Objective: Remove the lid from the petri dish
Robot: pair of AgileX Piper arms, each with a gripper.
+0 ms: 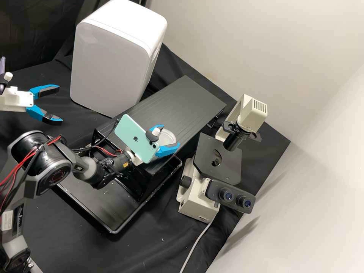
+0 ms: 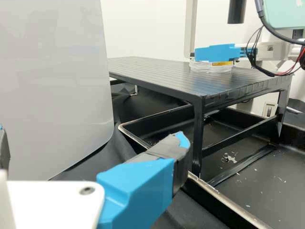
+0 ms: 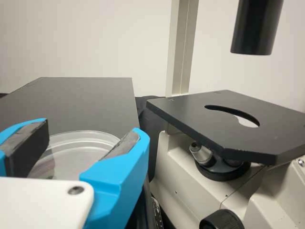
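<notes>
A clear petri dish (image 1: 170, 137) with its lid on rests at the near end of a black ribbed shelf (image 1: 185, 102). My right gripper (image 1: 170, 136) straddles it, one blue finger on each side. In the right wrist view, the pads (image 3: 121, 143) sit either side of the rim of the lid (image 3: 76, 152), and the right gripper (image 3: 83, 138) is not shut on it. From the left wrist view, the dish (image 2: 209, 67) still sits on the shelf (image 2: 190, 78) under a blue finger (image 2: 217, 52). My left gripper (image 1: 58, 105) hangs open and empty at the far left, beside the white box.
A tall white box (image 1: 113, 57) stands behind the shelf. A black tray (image 1: 113, 223) lies under the shelf's near end. A microscope (image 1: 212, 178) stands just right of the shelf, its black stage (image 3: 224, 119) close to the dish.
</notes>
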